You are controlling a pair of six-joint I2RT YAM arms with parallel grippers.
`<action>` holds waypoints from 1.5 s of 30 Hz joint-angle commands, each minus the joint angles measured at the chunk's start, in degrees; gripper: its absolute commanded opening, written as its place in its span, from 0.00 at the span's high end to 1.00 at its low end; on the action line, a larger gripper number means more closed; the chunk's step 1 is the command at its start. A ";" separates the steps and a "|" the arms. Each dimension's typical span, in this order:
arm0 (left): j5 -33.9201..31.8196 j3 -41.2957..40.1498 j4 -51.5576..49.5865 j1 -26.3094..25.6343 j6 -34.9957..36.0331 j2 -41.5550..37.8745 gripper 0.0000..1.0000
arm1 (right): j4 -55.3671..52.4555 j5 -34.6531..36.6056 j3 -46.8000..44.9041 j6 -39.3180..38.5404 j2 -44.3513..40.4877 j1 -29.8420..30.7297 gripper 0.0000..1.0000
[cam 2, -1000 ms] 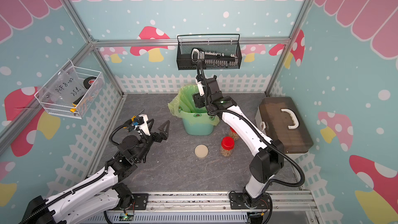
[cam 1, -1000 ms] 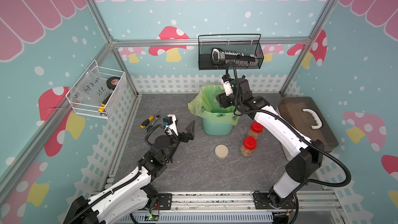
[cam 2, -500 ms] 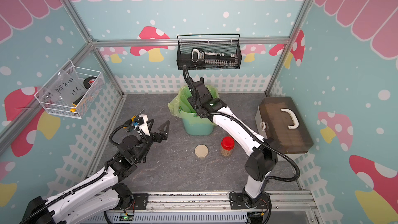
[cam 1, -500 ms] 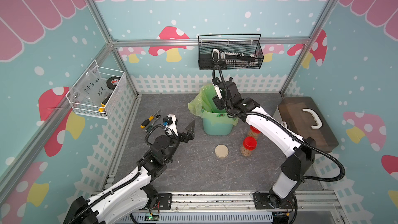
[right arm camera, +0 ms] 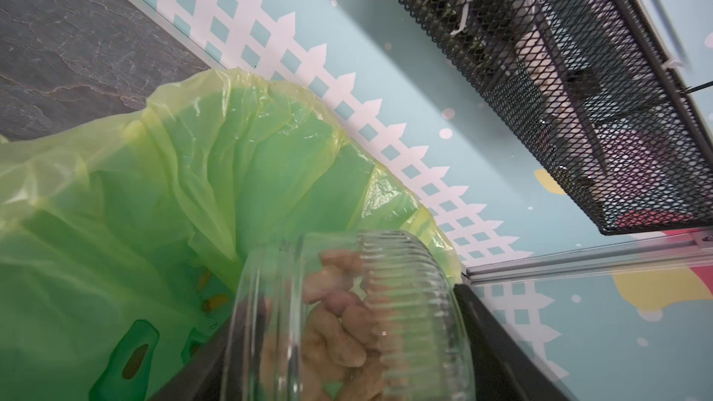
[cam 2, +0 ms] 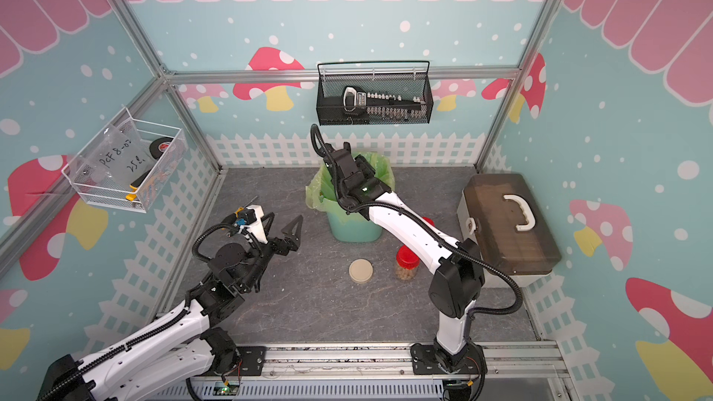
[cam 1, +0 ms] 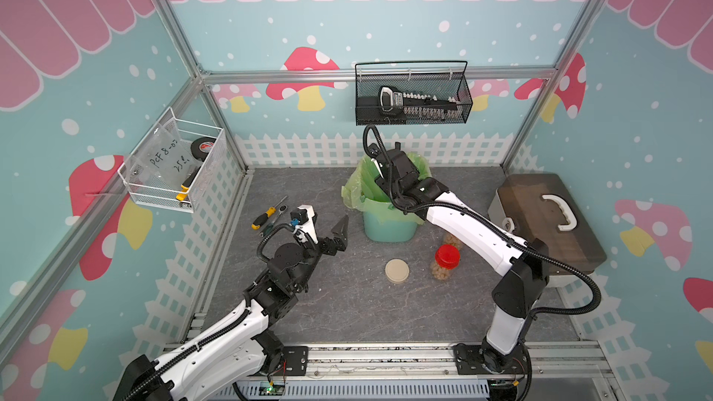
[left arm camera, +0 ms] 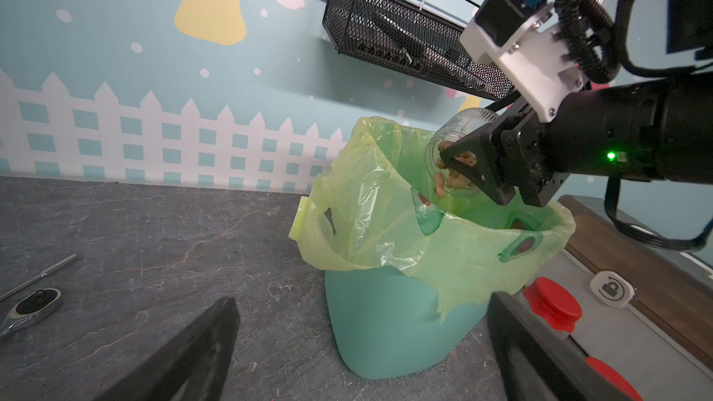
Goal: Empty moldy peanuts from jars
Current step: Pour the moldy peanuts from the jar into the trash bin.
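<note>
above the bagged teal bin (left arm camera: 386, 322), the right pincer (left arm camera: 461, 156) grips a tilted, lidless jar (left arm camera: 467, 121) of peanuts (right arm camera: 339, 325). the left pincer (cam 2: 279, 230) gapes wide.

Both top views looked down from high above the front rail, facing the back wall, far enough off to take in the whole desk (cam 1: 339, 314), both my arms and the side walls. They shared nearly the entire scene, shifted only slightly sideways.

My left wrist camera sat low over the desk, looking out between the jaws of my left end effector (left arm camera: 362, 298) toward the green-lined bin (left arm camera: 386, 325), and it caught my right end effector (left arm camera: 463, 148) at the bin's rim.

My right wrist camera peered very closely past the clear jar (right arm camera: 347, 322) at the same bin and the black mesh basket (right arm camera: 559, 71), which the left wrist view also showed.
</note>
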 commanded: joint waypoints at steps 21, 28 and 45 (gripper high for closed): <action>0.32 0.35 -0.18 0.59 0.53 -1.20 0.01 | 1.77 9.15 7.15 -14.04 1.76 3.07 0.55; 0.39 0.26 -0.07 0.83 0.54 -1.20 0.01 | 1.72 12.13 6.46 -19.33 4.06 3.70 0.55; 1.00 -0.03 -0.02 1.39 0.51 -1.64 0.01 | 2.86 14.67 7.69 -25.22 7.08 5.52 0.54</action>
